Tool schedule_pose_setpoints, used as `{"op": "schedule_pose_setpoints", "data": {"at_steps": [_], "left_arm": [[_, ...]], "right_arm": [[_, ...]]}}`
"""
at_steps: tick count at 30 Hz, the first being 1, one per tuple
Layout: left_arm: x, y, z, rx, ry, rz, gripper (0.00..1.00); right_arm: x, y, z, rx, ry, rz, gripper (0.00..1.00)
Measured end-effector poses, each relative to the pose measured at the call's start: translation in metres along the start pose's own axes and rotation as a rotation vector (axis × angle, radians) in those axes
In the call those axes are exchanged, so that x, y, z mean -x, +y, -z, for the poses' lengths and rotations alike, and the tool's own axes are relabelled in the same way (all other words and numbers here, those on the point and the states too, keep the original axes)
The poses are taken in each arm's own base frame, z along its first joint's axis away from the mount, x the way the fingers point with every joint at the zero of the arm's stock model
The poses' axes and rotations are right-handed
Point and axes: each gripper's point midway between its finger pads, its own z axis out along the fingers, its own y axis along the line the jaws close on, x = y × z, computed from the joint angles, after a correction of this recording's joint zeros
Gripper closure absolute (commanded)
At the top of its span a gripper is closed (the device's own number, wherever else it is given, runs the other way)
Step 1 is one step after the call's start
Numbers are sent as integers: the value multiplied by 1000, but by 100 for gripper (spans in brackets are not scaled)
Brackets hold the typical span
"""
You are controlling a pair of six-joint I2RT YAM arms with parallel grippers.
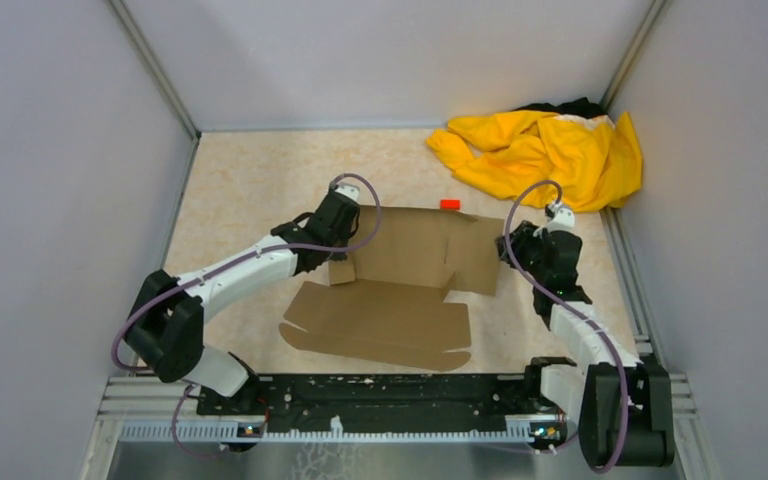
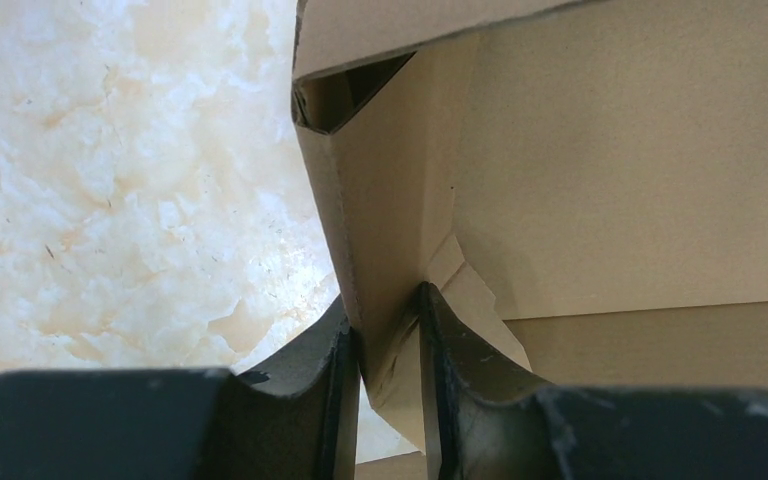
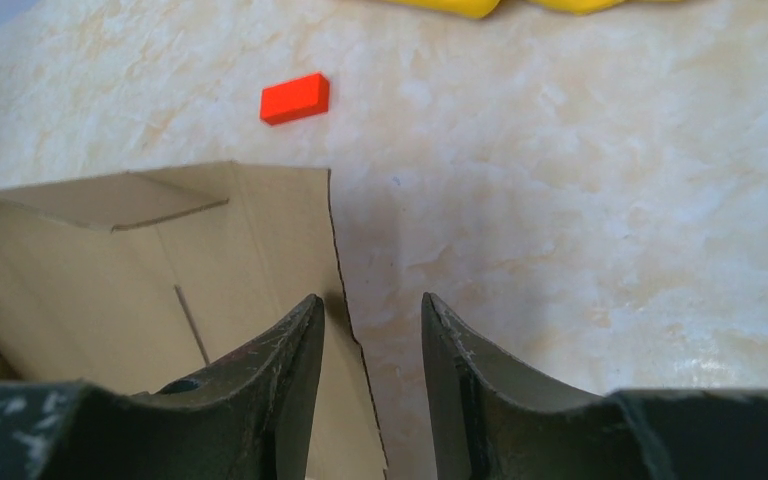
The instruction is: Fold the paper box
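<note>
- paper box [image 1: 400, 300], centre of tabletop [image 1: 250, 180] — part folded; near panel flat, unclosed
- left gripper [image 2: 385, 300] — clamped on left wall
- right gripper [image 3: 368, 300], jaws apart at right flap

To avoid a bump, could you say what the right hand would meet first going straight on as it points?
Probably the table, just right of the paper box, though depth is unclear; the red block sits left of that line.
</note>
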Motion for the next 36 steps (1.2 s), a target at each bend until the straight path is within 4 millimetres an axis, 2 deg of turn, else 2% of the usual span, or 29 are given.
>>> {"op": "schedule_pose_setpoints", "data": {"at_steps": [6,12,15,21,33,36], "left_arm": [[2,-1,0,1,-14,-6,70],[3,-1,0,2,-31,-19,70],[3,-2,2,0,-39,-28,70],[4,-2,6,13,-59,-39,70],[7,-3,8,37,-93,-40,69],[8,-6,9,37,-102,-44,70]], "right_arm": [[-13,9,2,77,14,-3,62],[-22,17,-2,136,47,-9,83],[-23,23,-3,174,58,-15,89],[-22,35,4,244,53,-11,92],[-7,56,33,325,-3,45,97],[-4,67,41,371,-14,67,98]]}}
